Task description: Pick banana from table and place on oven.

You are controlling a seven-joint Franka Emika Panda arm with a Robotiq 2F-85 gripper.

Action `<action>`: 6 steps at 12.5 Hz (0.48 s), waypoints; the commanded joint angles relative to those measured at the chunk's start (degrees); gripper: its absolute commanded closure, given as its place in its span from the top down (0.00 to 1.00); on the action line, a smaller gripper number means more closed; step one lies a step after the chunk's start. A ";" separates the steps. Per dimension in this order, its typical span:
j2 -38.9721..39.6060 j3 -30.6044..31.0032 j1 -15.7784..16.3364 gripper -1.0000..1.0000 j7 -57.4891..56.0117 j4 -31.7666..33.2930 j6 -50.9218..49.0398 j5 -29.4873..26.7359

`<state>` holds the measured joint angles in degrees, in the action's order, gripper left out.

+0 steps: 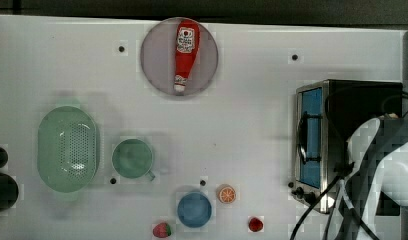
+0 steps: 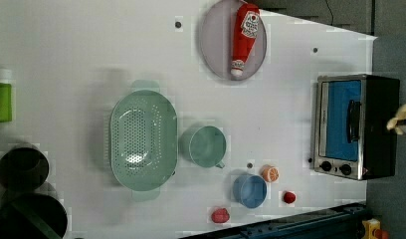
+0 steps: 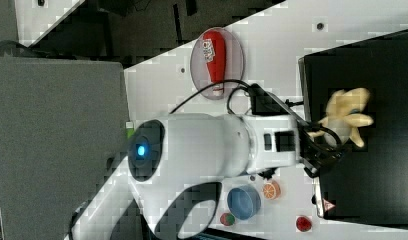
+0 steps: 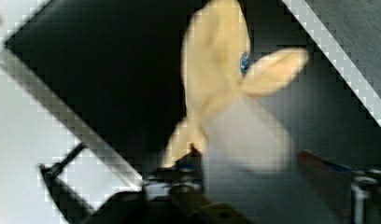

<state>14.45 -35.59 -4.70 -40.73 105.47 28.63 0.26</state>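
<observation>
I had the banana [image 3: 345, 116] over the oven [image 3: 362, 190] at this point, so the pick was done and the carry was as good as done too. In the right view it sat at the right of the frame, pale against the oven's black top, with the gripper [image 3: 326, 145] just below and left of it and the arm's white body stretching back toward the frame's middle. In the left view the banana [image 2: 402, 119] showed at the far right edge, past the oven [image 2: 357, 124] and level with its door handle. None of it was on the table [image 1: 242, 125] any more.

The fingers were the part I couldn't settle. The wrist view had the banana [image 4: 216, 88] close in front of the camera, flaps splayed, above the dark oven top [image 4: 109, 84], but it was blurred, and I couldn't tell whether the fingers were clamped on the fruit or already parted. Nor could I tell whether it was resting on the oven or hanging just above it.

My judgement: the placing was the step in hand. What was left was a confirmed release with the banana lying steady on top, then backing the arm clear.
</observation>
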 commanded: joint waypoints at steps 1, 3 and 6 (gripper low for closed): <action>-1.85 0.49 0.33 1.00 -4.58 -0.57 -1.86 -0.05; -2.25 2.50 0.70 1.00 -4.56 -1.26 -4.61 -0.17; -5.20 9.03 2.58 1.00 -2.82 -3.44 -7.10 -1.14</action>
<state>12.21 -27.81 -4.64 -42.19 104.91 21.07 0.84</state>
